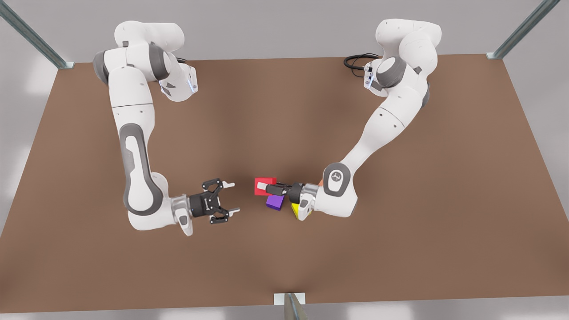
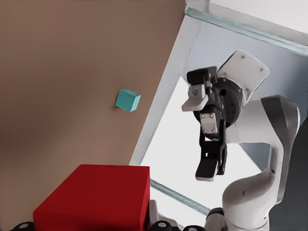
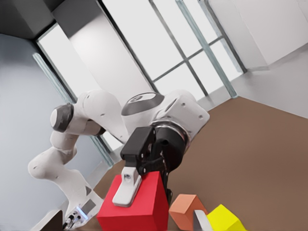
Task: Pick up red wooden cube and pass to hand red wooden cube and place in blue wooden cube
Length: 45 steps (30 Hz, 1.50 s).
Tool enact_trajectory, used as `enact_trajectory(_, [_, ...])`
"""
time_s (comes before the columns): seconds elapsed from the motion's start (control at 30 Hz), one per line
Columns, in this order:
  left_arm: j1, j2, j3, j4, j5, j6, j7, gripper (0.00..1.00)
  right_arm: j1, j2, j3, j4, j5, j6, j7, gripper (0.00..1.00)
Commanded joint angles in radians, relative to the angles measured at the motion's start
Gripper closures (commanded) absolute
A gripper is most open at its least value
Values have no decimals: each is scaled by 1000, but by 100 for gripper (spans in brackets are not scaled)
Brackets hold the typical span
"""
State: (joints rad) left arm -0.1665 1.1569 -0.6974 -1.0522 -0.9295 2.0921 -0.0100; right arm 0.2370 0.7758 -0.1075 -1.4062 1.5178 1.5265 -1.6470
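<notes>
The red wooden cube [image 1: 259,189] sits between the fingers of my left gripper [image 1: 267,186], which is shut on it and belongs to the arm on the front view's right. In the left wrist view the red wooden cube [image 2: 96,197] looms close. The right wrist view shows the red wooden cube [image 3: 144,209] from the far side, clamped by my left gripper [image 3: 139,192]. My right gripper [image 1: 232,196] faces it from the front view's left, open and empty, a short gap away; the right gripper [image 2: 198,135] is open. The blue wooden cube [image 2: 127,100] lies alone on the table.
A purple cube [image 1: 275,202] and a yellow cube [image 1: 294,210] lie on the brown table [image 1: 284,266] under the left wrist. The salmon-orange cube [image 3: 185,209] and yellow cube [image 3: 224,219] sit beside the red one. Metal frame posts stand at the table's edges.
</notes>
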Motion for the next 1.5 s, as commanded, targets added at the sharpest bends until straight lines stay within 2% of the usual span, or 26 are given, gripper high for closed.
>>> enact_trajectory(0.0, [1, 0, -1, 0, -25, -3, 363, 44, 4, -4, 0, -17, 18, 0, -659, 0])
enact_trajectory(0.4, [1, 3, -2, 1, -61, 2, 366, 44, 67, -36, 0, -135, 64, 95, -660, 0])
enact_trajectory(1.47, [-45, 18, -13, 23, -84, 126, 363, 44, 143, -32, 0, -174, 140, 153, -657, 0])
